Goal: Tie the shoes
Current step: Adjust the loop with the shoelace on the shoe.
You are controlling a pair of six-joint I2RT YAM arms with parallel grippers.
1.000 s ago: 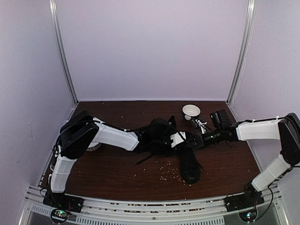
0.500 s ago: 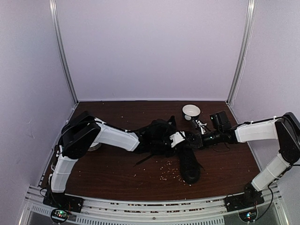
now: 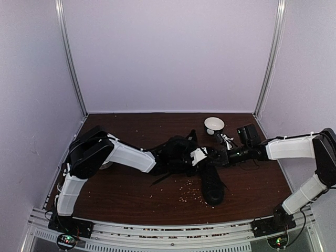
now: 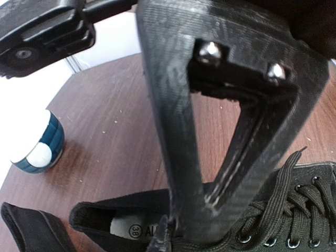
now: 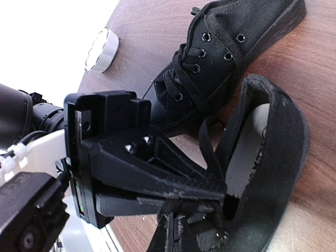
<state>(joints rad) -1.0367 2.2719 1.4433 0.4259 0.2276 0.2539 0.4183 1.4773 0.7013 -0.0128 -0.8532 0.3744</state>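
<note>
The right tool [image 5: 220, 198], slightly parted a second ago, is now pinched shut beside the shoe's [image 5: 283, 157] lace [image 5: 210, 142], and the left arm [image 3: 131, 155] sits slightly nearer 6 o'clock.

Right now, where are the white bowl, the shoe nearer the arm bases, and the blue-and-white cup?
white bowl [image 3: 214, 125]: top view, its bare inside.
near shoe [image 3: 212, 188]: top view, its toe end.
blue-and-white cup [image 4: 52, 139]: left wrist view, its blue side.
</note>
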